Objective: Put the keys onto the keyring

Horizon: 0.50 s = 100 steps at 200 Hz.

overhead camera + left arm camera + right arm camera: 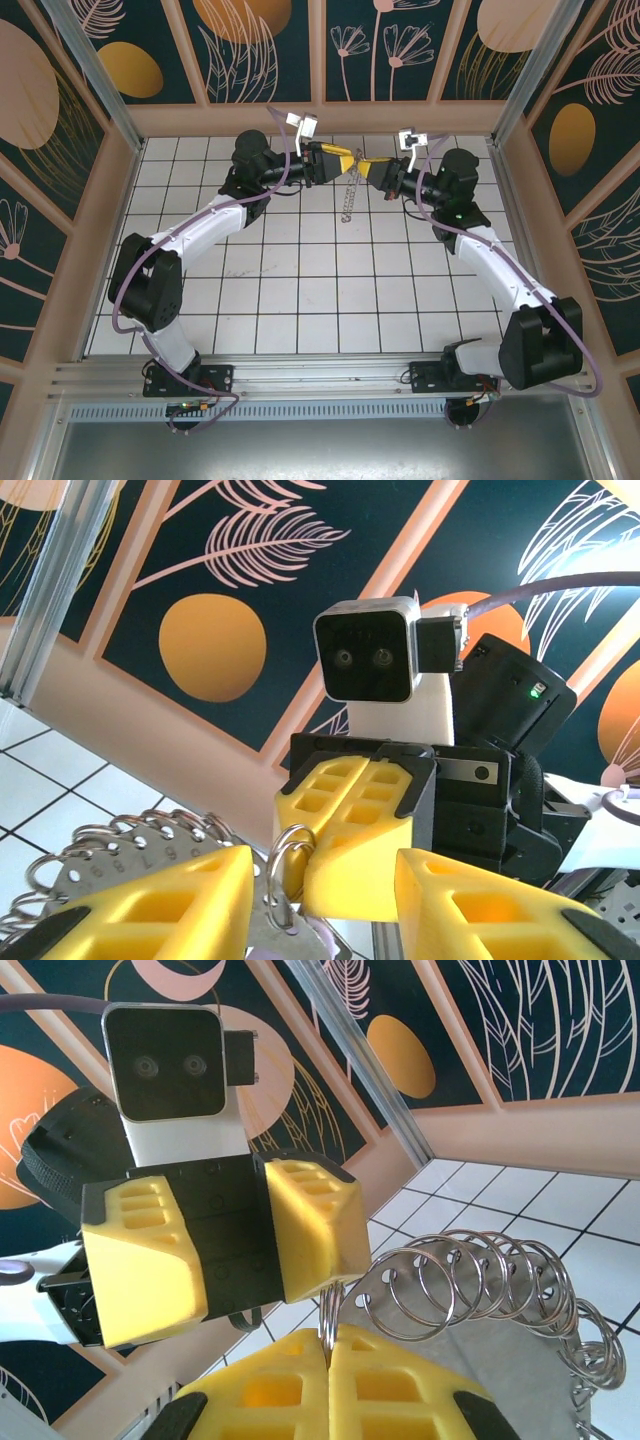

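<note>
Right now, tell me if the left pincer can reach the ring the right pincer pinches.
Probably yes: the left pincer is open, and the wire ring sits between its fingers, nothing blocking.

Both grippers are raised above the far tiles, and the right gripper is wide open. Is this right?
Not open: the right gripper is shut on a small wire ring of the keyring, as the right wrist view shows. The rest holds.

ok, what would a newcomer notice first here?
The left pincer and right pincer meet tip to tip above the far middle of the tiled table, the keyring hanging between them. The right is shut on one of its small wire rings; the left stands open.
</note>
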Tool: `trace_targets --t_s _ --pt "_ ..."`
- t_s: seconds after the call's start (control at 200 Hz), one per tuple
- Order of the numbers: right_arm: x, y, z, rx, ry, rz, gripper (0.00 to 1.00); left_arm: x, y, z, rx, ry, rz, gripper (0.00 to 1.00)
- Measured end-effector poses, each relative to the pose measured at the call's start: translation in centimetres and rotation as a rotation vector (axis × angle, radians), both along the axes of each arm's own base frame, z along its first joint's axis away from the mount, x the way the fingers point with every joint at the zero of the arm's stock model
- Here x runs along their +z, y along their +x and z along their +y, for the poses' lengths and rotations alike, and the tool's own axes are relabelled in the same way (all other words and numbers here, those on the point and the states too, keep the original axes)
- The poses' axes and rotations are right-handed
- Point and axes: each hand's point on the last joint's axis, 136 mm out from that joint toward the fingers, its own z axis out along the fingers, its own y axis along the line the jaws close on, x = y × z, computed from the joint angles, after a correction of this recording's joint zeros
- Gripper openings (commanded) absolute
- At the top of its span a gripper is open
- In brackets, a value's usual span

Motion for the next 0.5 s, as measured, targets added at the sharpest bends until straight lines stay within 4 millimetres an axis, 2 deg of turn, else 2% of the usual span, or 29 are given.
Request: trace_targets --t_s 0.5 --pt "0.5 0.07 0.09 0.002 0.009 -0.022 0.0 -0.17 -0.05 -0.06 -0.008 0.001 0.007 0.4"
